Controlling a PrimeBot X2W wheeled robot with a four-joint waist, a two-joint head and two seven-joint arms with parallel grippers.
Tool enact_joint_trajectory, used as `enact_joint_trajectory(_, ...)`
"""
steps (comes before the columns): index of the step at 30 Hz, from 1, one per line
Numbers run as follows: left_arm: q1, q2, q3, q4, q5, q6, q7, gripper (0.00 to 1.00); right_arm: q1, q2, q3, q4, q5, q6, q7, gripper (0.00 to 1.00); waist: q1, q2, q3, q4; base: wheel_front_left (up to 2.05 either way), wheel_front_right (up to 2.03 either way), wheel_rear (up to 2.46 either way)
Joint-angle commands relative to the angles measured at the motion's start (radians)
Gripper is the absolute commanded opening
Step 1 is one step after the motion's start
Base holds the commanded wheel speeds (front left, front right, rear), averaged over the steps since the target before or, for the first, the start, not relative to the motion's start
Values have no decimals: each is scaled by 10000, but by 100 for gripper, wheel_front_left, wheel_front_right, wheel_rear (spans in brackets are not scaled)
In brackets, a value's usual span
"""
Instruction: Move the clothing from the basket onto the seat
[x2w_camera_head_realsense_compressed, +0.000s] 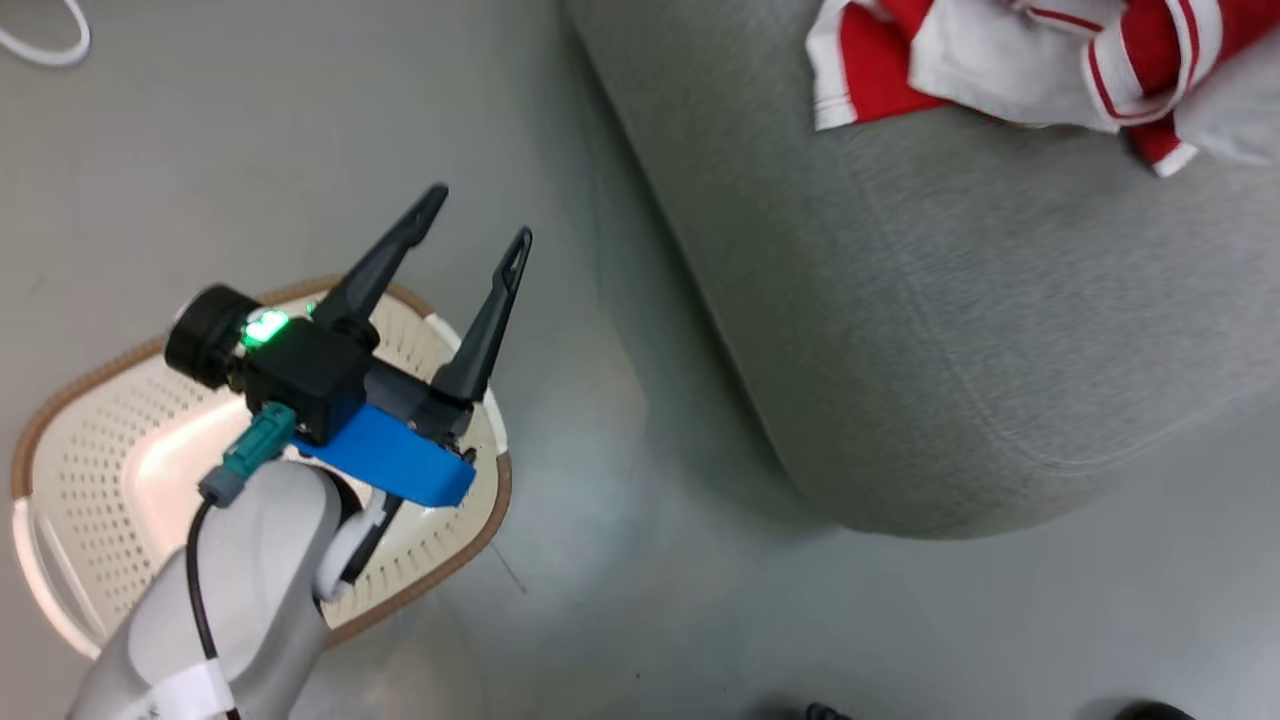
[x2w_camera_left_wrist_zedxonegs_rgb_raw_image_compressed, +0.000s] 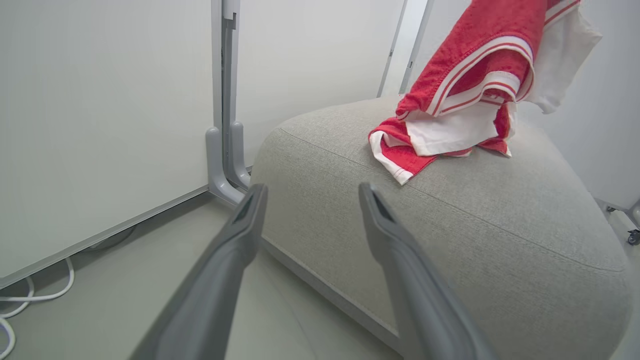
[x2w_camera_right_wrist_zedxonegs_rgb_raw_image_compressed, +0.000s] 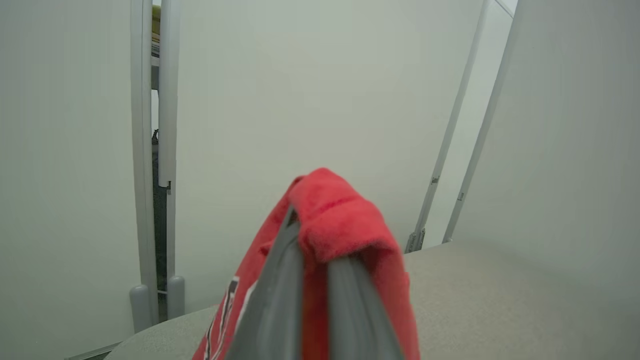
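Left gripper (x2w_camera_head_realsense_compressed: 481, 212) is wide open and empty over the basket (x2w_camera_head_realsense_compressed: 90, 470). The basket looks emptied, but the forearm (x2w_camera_head_realsense_compressed: 250, 580) hides part of its floor. Right gripper (x2w_camera_right_wrist_zedxonegs_rgb_raw_image_compressed: 315, 250) is clamped on the red jersey (x2w_camera_right_wrist_zedxonegs_rgb_raw_image_compressed: 335, 210), raised over the seat (x2w_camera_head_realsense_compressed: 950, 350), lower end lying on it. Left to do: let go. One garment or two there, can't tell.

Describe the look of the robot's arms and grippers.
The left gripper has two long, dark, tapering fingers on a black body with a green light, a blue bracket beneath and a teal plug with a black cable. Its forearm is pale grey with a white band. The right gripper has like grey fingers.
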Motion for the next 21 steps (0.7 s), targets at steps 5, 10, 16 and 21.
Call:
enact_joint_trajectory(5,-751,236,-71,-374,164,-20,140,100,382,200,-748,504,-210,1,-229,0,-2,0,1590,746,0,0,0)
enact_joint_trajectory(10,-956,347,-46,-762,247,73,228,100,389,410,-1175,1322,-326,1,-346,0,-2,0,2104,808,0,0,0)
enact_joint_trajectory(16,-854,483,-87,-901,233,163,332,100,175,640,-1256,2095,-596,1,-686,0,-2,0,2240,777,0,0,0)
enact_joint_trajectory(21,-823,466,-87,-829,147,192,285,100,47,727,-1146,2515,-740,1,-892,65,-2,0,2143,764,0,0,0)
